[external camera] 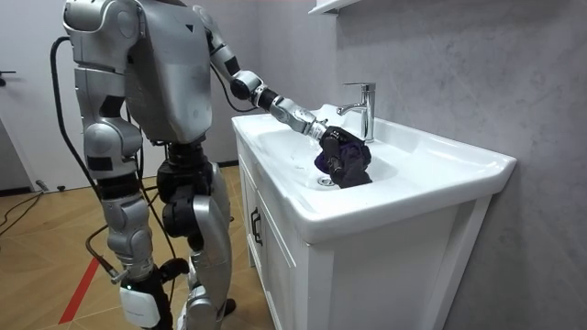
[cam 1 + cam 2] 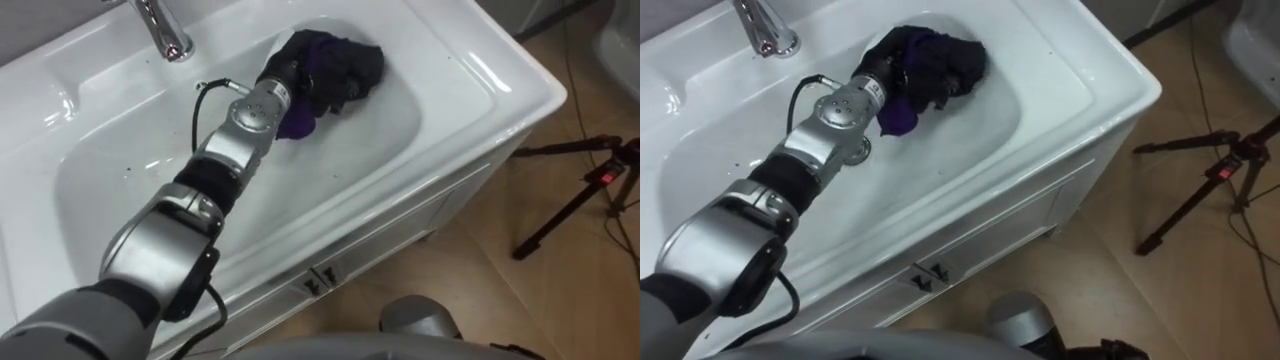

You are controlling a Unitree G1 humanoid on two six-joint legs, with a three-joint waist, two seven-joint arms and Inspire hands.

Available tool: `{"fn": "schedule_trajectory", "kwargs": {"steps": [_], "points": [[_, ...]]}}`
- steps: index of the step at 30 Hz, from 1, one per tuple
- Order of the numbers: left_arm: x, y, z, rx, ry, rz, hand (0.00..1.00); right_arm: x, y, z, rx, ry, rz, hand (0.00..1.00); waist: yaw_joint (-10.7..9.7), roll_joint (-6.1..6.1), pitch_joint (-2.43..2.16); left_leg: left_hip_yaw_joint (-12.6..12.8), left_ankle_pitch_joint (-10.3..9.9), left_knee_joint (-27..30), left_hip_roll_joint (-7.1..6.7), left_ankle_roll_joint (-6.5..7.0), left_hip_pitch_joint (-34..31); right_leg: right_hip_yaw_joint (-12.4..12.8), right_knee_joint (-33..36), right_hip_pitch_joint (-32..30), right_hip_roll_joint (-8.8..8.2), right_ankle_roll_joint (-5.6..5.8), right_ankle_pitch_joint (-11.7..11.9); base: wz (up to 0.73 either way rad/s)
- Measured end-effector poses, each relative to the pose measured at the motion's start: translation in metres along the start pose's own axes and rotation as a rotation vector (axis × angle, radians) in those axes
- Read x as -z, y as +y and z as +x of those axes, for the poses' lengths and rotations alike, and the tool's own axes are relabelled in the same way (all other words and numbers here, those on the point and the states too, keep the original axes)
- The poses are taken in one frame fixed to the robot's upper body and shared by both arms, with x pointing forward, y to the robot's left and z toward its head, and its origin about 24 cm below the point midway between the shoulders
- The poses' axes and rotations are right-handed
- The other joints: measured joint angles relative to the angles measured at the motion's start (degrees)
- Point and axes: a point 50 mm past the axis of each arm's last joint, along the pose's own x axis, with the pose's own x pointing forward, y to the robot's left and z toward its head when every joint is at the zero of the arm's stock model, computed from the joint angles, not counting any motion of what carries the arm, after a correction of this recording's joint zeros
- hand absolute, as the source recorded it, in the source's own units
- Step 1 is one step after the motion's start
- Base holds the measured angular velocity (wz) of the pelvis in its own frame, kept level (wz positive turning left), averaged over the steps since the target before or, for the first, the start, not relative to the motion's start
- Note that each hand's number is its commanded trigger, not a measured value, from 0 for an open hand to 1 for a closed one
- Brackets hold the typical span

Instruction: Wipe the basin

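A white basin (image 2: 470, 75) is set in a vanity, and I stand at its front edge. A bunched dark purple and black cloth (image 2: 350, 62) lies against the bowl's far right wall. My left arm reaches across the bowl, and my left hand (image 2: 296, 82) is curled into the near side of the cloth, pressing it on the bowl. In the room view the left hand (image 1: 332, 137) sits on top of the cloth (image 1: 350, 165), just below the tap. My right hand (image 1: 138, 298) hangs low at my side.
A chrome tap (image 2: 160, 30) stands on the basin's back ledge, left of the cloth. Under the basin's front edge are cabinet fronts with small handles (image 2: 320, 280). A black tripod (image 2: 590, 190) stands on the wooden floor to the right.
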Motion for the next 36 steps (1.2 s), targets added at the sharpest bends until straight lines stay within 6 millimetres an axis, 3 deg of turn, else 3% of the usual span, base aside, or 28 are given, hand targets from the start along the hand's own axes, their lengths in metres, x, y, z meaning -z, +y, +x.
{"fn": "schedule_trajectory", "kwargs": {"steps": [6,8,10,16,21,26,29,31,36], "points": [[0.021,-0.001,-0.004,-0.003,0.085,0.206,1.00,0.005,0.000,0.000,0.003,0.018,-0.021,0.00,1.1,-0.23,-0.62,0.3,0.1,0.0,0.10,0.15,0.4,0.0,0.3,0.2,0.12,-0.03,0.0,0.00],[0.033,-0.002,-0.007,0.002,0.119,0.253,1.00,0.009,-0.001,0.000,0.006,0.030,-0.019,0.00,1.5,-0.34,-0.58,0.3,0.1,-0.1,0.12,0.15,1.0,0.0,0.3,0.8,0.12,-0.10,0.0,0.00],[0.057,0.000,-0.015,0.002,0.197,0.315,1.00,0.013,-0.001,0.000,0.008,0.043,-0.020,0.00,1.5,-0.37,-0.95,0.2,0.1,-0.1,0.11,0.14,1.2,0.1,0.2,1.0,0.13,-0.17,-0.1,0.00],[0.080,0.017,-0.027,-0.031,0.269,0.468,1.00,0.021,-0.006,-0.001,0.021,0.062,0.021,0.00,1.7,-0.84,-1.01,0.0,0.1,-0.1,0.07,0.14,1.7,0.1,-0.1,1.1,0.08,-0.14,-0.1,0.01],[0.094,0.023,-0.033,-0.082,0.312,0.448,1.00,0.029,-0.008,-0.002,0.018,0.073,0.023,0.00,2.7,-0.95,-0.99,0.3,0.1,-0.5,0.07,0.14,3.0,0.6,-0.1,1.9,0.22,-0.16,-0.1,-0.06],[0.113,0.023,-0.044,-0.096,0.381,0.412,1.00,0.025,-0.008,-0.002,0.013,0.052,-0.020,0.00,3.0,-0.83,-1.12,0.3,0.1,-0.4,0.04,0.14,3.0,0.8,0.1,1.7,0.23,-0.15,-0.1,-0.03],[0.120,0.019,-0.048,-0.111,0.393,0.398,1.00,0.022,-0.007,-0.002,0.017,0.049,-0.056,0.00,3.7,-1.06,-1.35,0.3,0.1,-0.4,0.05,0.14,3.0,0.9,0.1,1.8,0.23,-0.15,-0.1,0.00],[0.128,0.018,-0.052,-0.118,0.412,0.369,1.00,0.020,-0.007,-0.002,0.019,0.047,-0.087,0.00,4.0,-0.88,-1.85,0.1,0.1,-0.4,0.06,0.14,3.1,0.9,0.1,1.9,0.23,-0.15,-0.1,0.00],[0.139,0.018,-0.061,-0.169,0.422,0.376,1.00,0.018,-0.004,-0.001,0.013,0.045,-0.091,0.00,4.4,-1.04,-1.80,-0.2,0.1,-0.4,0.12,0.14,3.5,1.2,0.0,2.4,0.35,-0.18,-0.1,0.01]]}}
